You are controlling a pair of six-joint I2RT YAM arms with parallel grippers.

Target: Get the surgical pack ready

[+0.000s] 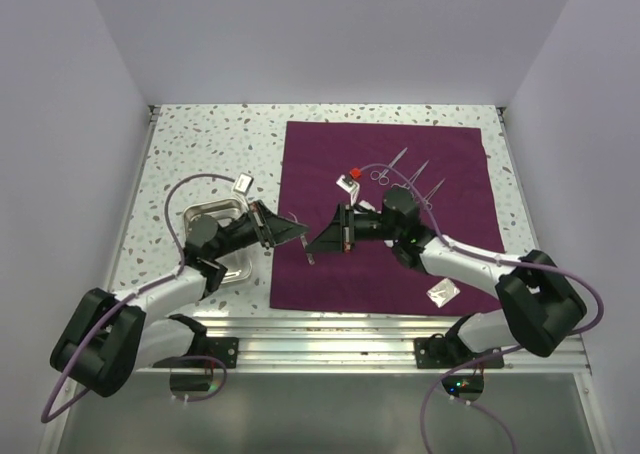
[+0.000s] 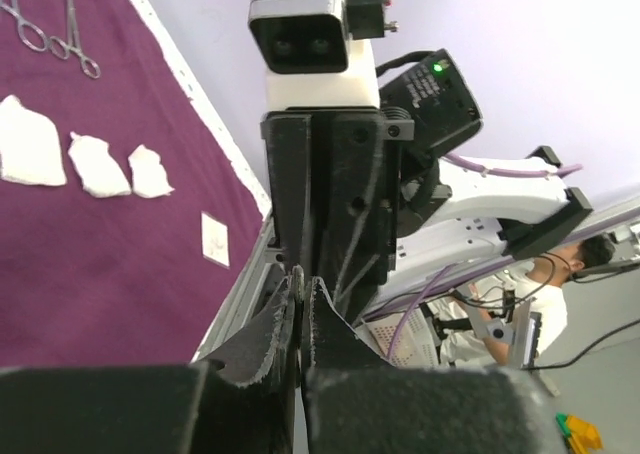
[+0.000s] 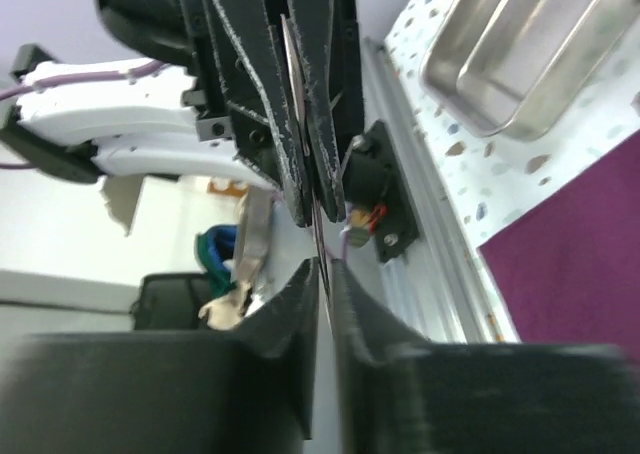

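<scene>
Two grippers: left gripper (image 2: 303,286), right gripper (image 3: 325,271), serrated black tips meeting, both at slender metal instrument (image 3: 320,242).
Tray (image 1: 212,212): glossy steel, rounded, on speckled table (image 1: 190,144).
Cloth (image 1: 320,154): maroon, flat square.
Gauze (image 2: 98,164): three white wads on it.
Instruments (image 1: 397,160): silver, far.

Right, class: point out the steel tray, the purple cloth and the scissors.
tray (image 3: 530,34): right wrist view, on its bare floor.
cloth (image 1: 320,159): top view, on its bare far-left part.
scissors (image 1: 379,174): top view, on the finger rings.
</scene>
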